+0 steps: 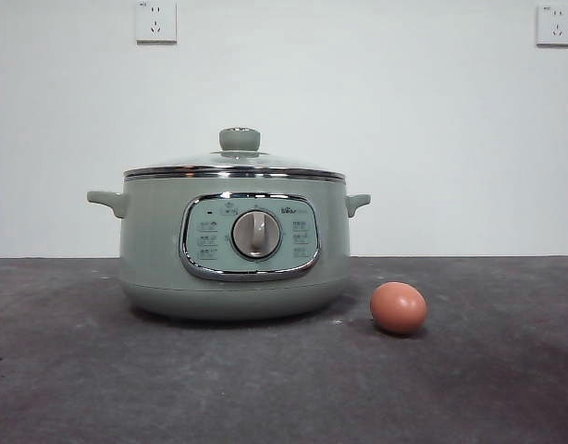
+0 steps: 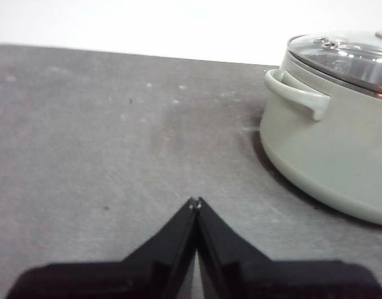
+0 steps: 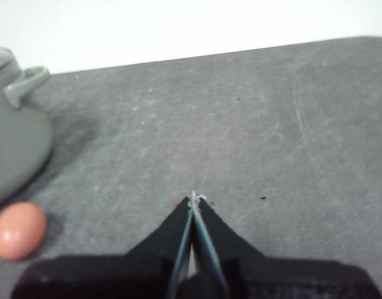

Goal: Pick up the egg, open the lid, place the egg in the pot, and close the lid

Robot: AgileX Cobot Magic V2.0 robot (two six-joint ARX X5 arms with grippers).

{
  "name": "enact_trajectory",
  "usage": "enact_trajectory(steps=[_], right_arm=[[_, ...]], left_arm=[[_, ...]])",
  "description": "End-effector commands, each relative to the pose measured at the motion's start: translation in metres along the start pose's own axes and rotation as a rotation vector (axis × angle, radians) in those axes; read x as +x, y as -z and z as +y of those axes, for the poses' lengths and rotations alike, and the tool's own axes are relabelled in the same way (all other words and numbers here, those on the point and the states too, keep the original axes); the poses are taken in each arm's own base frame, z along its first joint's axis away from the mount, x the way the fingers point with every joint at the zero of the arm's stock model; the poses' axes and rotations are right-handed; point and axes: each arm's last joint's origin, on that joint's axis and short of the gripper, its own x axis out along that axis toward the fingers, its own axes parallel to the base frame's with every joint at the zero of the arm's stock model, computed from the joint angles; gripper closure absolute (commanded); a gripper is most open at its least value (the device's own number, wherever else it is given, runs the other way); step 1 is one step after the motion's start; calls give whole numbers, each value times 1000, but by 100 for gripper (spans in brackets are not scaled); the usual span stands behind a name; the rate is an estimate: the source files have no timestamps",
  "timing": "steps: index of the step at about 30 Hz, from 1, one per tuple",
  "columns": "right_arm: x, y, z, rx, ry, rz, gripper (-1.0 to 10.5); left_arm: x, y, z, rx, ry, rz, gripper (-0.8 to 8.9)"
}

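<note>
The sage-green pot (image 1: pixel 233 250) stands mid-table with its control panel and grey dial facing the front camera. The glass lid (image 1: pixel 236 165) with its green knob sits closed on it. The brown-orange egg (image 1: pixel 398 307) lies on the dark table just right of the pot's base. My left gripper (image 2: pixel 195 202) is shut and empty, apart from the pot (image 2: pixel 334 149) and its lid (image 2: pixel 346 56). My right gripper (image 3: pixel 194 198) is shut and empty, apart from the egg (image 3: pixel 19 230) and the pot (image 3: pixel 13 143). Neither gripper shows in the front view.
The dark grey table (image 1: pixel 80 370) runs back to a white wall with two sockets (image 1: pixel 155 20). Bare table surface lies around both grippers in the wrist views.
</note>
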Motion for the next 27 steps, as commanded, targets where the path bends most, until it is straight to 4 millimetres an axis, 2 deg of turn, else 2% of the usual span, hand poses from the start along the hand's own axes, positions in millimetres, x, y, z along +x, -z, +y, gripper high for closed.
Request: enact_trajectory(steps=[1, 6, 10, 16, 22, 27], right_arm=[[-6, -17, 2, 79, -16, -59, 956], [-20, -54, 7, 78, -33, -155, 958], [-28, -82, 13, 73, -82, -166, 958], [-33, -120, 21, 35, -157, -31, 957], [-38, -164, 30, -68, -263, 128, 958], [-43, -202, 35, -131, -281, 200, 957]], left_arm=[[-4, -11, -3, -50, 31, -22, 820], [-15, -37, -8, -64, 57, -42, 820], [-26, -65, -14, -80, 73, -58, 820], [-40, -112, -25, -66, 166, -24, 820], [-49, -159, -36, -9, 254, 91, 820], [-55, -193, -42, 50, 271, 176, 820]])
